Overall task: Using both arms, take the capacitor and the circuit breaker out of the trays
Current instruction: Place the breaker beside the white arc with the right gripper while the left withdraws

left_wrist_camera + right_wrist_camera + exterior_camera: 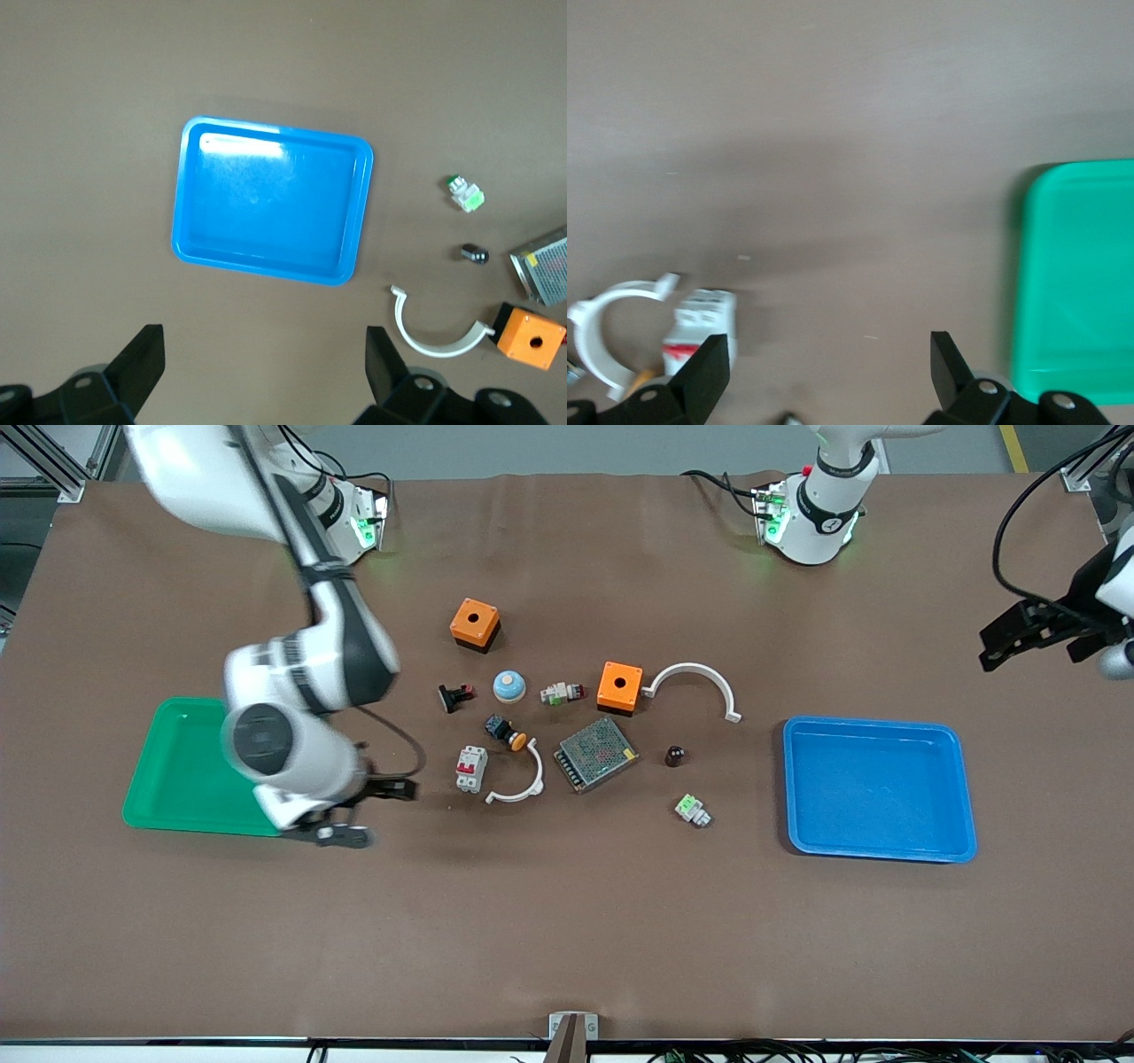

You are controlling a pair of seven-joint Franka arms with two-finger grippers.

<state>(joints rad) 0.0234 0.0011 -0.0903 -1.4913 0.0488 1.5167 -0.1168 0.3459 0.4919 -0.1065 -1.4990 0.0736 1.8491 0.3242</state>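
The breaker (471, 768), a light-grey block with red levers, lies near the table's middle, toward the right arm's end. It also shows in the right wrist view (700, 323). The capacitor (675, 755), a tiny dark stubby cylinder, lies beside the mesh-covered box and shows in the left wrist view (475, 254). My right gripper (387, 812) is open and empty, well above bare table between the green tray (177, 779) and the breaker. My left gripper (985, 649) is open and empty, high over the table's end past the blue tray (877, 850).
Two orange boxes (475, 624) (619, 687), two white arcs (695, 682) (523, 784), a mesh-covered box (596, 754), an orange-capped push-button (507, 732), a black-and-red switch (455, 696), a blue dome (509, 685) and a green-topped module (692, 810) lie between the trays.
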